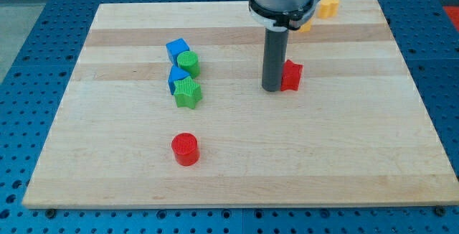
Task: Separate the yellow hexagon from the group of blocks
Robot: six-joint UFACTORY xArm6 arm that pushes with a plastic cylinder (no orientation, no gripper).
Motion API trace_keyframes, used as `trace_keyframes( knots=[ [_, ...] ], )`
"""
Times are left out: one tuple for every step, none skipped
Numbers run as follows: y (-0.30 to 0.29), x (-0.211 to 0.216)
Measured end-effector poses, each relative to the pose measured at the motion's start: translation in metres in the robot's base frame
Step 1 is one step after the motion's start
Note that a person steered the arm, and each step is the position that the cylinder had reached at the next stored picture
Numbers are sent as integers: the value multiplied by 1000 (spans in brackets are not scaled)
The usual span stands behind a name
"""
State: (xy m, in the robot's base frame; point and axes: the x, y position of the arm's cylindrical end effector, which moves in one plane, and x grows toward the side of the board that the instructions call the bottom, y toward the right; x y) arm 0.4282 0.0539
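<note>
My tip (272, 88) was seen touching the red block (291, 75) near the middle. The yellow block (328, 6) was half hidden at the upper right. No hand was seen.

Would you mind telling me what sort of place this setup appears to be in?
Probably a robotics lab bench. A wooden board lies on a blue perforated table, small coloured blocks such as a red cylinder are scattered on it, and my tip rests beside a red block.
</note>
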Motion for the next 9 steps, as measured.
trace_keyframes(
  knots=[
    [1,2],
    [10,2],
    [10,1],
    [19,1],
    [43,1],
    [53,-4],
    [53,-17],
    [56,-35],
    [70,-35]
  ],
)
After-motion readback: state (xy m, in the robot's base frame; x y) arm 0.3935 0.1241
